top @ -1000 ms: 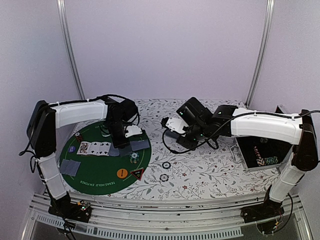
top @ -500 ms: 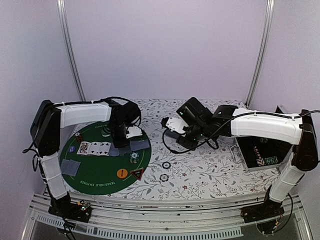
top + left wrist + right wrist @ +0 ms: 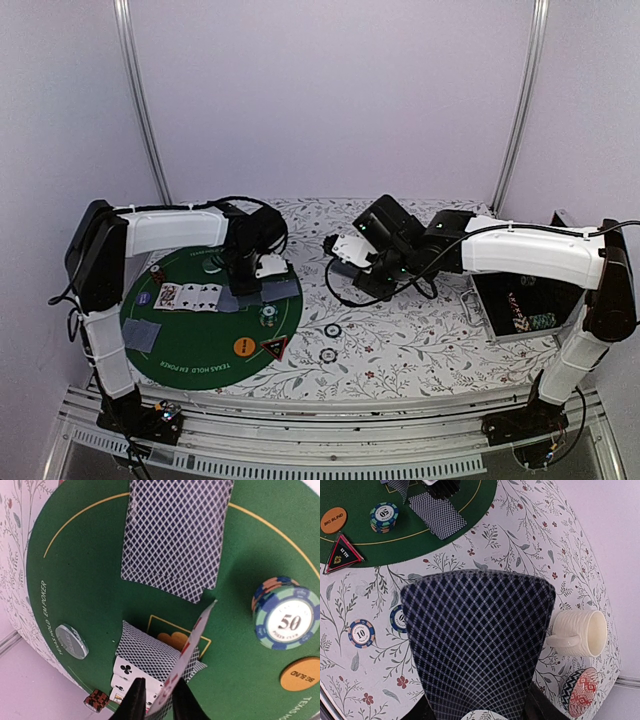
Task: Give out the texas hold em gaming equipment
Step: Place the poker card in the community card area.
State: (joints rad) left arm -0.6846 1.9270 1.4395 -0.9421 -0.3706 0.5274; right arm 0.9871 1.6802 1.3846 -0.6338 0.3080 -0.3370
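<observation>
Left gripper (image 3: 159,686) lets go of a card (image 3: 192,640) — the deal goes on.
Its jaws were shut a moment ago. Now they stand a little apart at the bottom of the frame, the card leaning between them over the mat (image 3: 80,580). The right gripper (image 3: 480,704) is clamped on the deck (image 3: 477,630) — more to deal.

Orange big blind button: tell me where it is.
Top view, left side: the orange button lies on the green mat near its front edge, left of the triangular marker and nearer than the chip stack.
</observation>
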